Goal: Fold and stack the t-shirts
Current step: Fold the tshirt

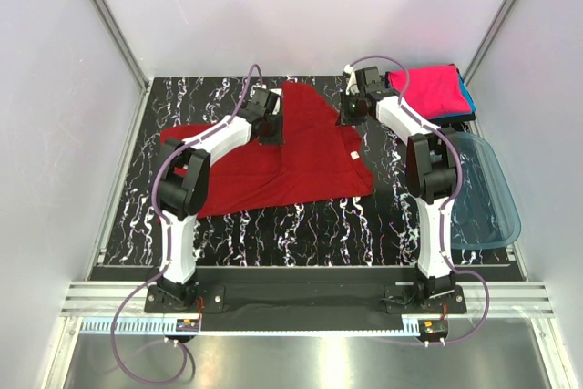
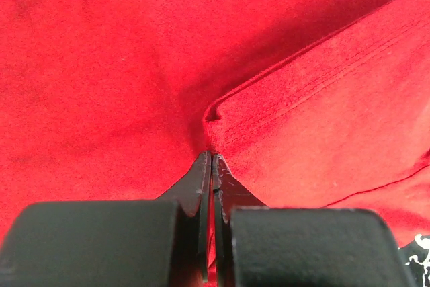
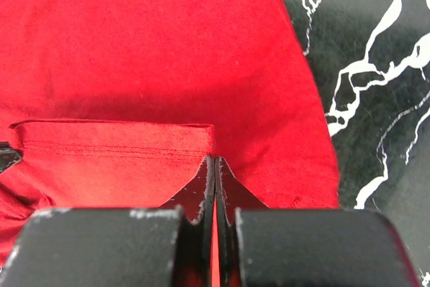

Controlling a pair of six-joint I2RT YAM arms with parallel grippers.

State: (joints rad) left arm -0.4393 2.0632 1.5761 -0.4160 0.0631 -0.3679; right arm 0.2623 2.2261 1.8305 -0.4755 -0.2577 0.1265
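Note:
The dark red t-shirt (image 1: 291,157) lies spread on the black marbled table, its far part lifted into a fold; its small white neck label (image 1: 355,156) shows near the right edge. My left gripper (image 1: 271,122) is shut on a hemmed edge of the red shirt (image 2: 302,112), jaws pressed together (image 2: 212,160). My right gripper (image 1: 350,112) is shut on another hemmed corner of the same shirt (image 3: 114,152), jaws together (image 3: 214,162). A folded bright pink t-shirt (image 1: 428,88) lies on a teal-blue one (image 1: 465,94) at the far right.
A translucent blue plastic tub (image 1: 483,190) lies at the table's right edge, beside the right arm. Grey walls with metal rails close in the table on the left, back and right. The black marbled tabletop (image 1: 301,225) shows bare in front of the red shirt and in the right wrist view (image 3: 376,65).

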